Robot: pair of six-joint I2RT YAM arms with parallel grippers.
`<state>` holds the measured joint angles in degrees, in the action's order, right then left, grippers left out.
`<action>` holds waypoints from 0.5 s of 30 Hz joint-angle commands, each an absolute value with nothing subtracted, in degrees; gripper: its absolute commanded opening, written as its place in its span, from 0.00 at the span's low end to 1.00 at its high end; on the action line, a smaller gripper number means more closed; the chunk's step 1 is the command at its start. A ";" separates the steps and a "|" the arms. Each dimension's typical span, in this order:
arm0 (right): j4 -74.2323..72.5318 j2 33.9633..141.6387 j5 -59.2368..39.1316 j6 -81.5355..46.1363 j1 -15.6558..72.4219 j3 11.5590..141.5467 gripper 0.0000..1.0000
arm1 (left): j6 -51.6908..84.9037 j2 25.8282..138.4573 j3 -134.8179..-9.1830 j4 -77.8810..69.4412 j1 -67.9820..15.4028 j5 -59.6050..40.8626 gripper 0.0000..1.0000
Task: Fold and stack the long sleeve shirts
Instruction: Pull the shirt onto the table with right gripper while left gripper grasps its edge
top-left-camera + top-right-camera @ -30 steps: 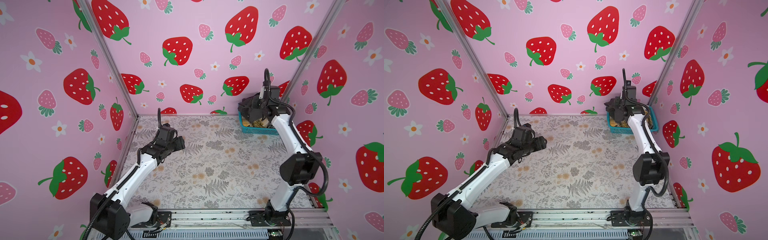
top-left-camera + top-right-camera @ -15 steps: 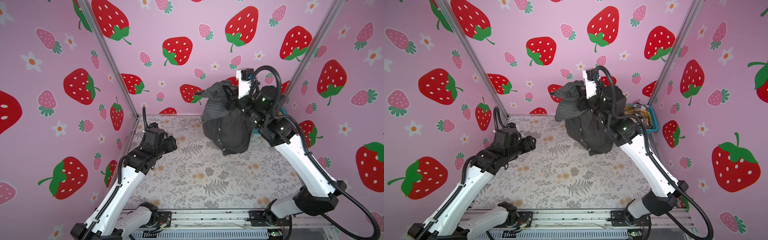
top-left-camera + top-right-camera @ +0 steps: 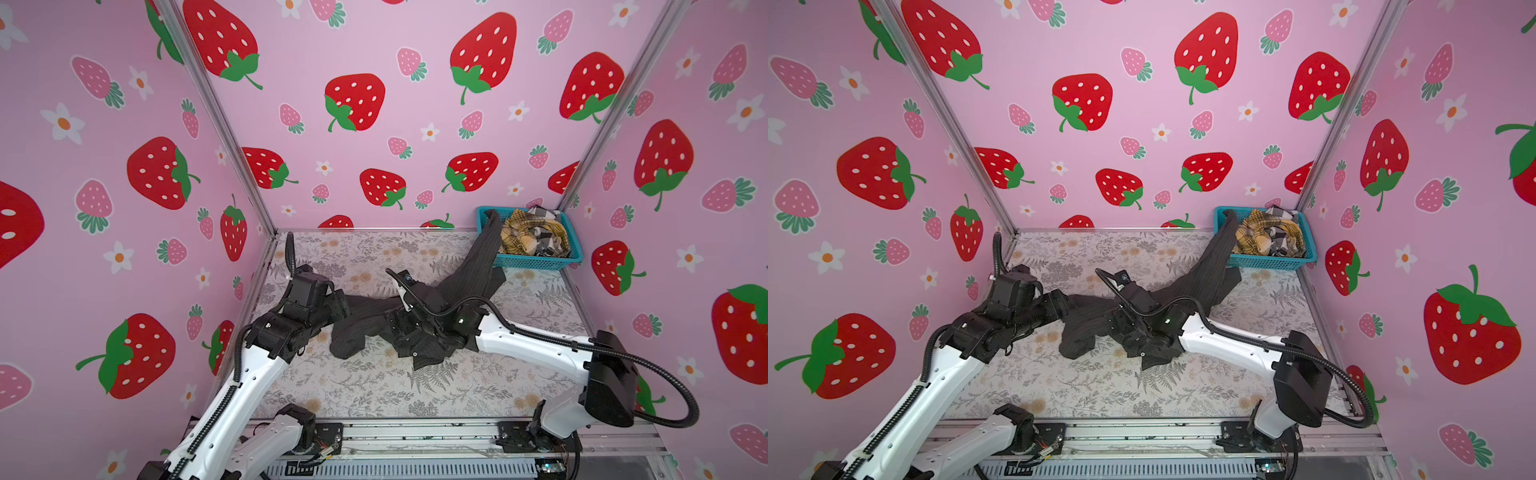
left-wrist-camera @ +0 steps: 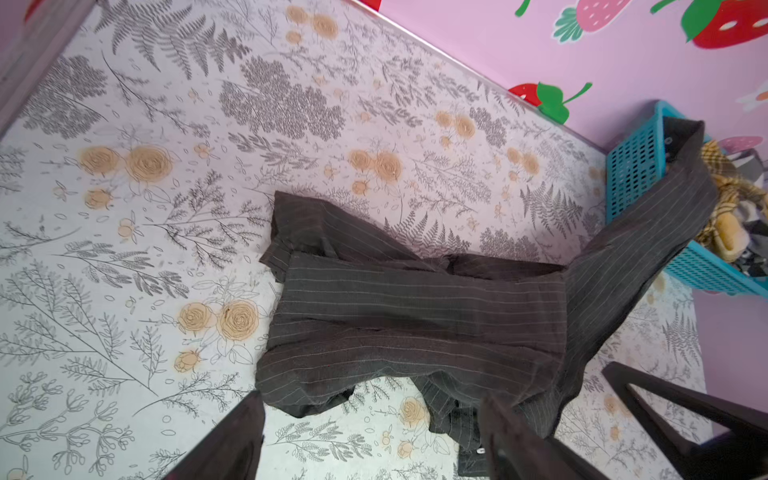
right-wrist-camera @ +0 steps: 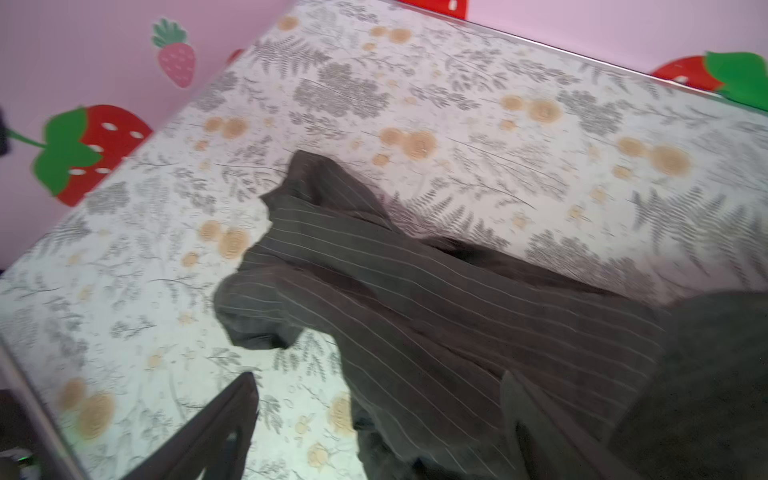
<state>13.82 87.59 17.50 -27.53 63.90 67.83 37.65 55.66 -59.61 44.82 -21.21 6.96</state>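
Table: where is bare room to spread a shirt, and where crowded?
Bare: the near strip of table between shirt and front rail; the far patch between shirt and back wall. Crowded: the middle, with the bunched shirt, and its sleeve running to the basket.

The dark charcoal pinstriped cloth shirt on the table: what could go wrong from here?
1. One sleeve of the dark charcoal pinstriped cloth shirt hangs over the rim of the turquoise plastic mesh basket; pulling the shirt may drag the basket or the mustard-yellow plaid shirt inside it.
2. The shirt lies bunched under the open right gripper; folding it unflattened would probably lock in creases.
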 commanded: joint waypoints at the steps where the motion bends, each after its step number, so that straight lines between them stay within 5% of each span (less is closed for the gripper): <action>1: 21.28 80.07 28.78 -34.40 60.38 66.33 0.94 | 39.25 58.33 -58.98 42.54 -21.07 2.57 0.82; 5: 24.54 74.28 35.09 -33.16 53.29 62.26 1.00 | 39.16 61.74 -58.45 40.35 -21.48 -0.27 0.82; 10: 23.05 70.88 25.70 -30.36 39.06 59.59 1.00 | 37.46 64.45 -58.77 40.56 -22.06 -0.90 0.84; 15: 17.22 69.28 24.76 -30.27 34.56 54.36 1.00 | 36.77 64.71 -56.51 40.66 -22.19 -1.63 0.84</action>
<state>20.03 70.48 27.03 -30.37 35.46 57.36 37.30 64.93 -57.74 40.38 -21.82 -0.71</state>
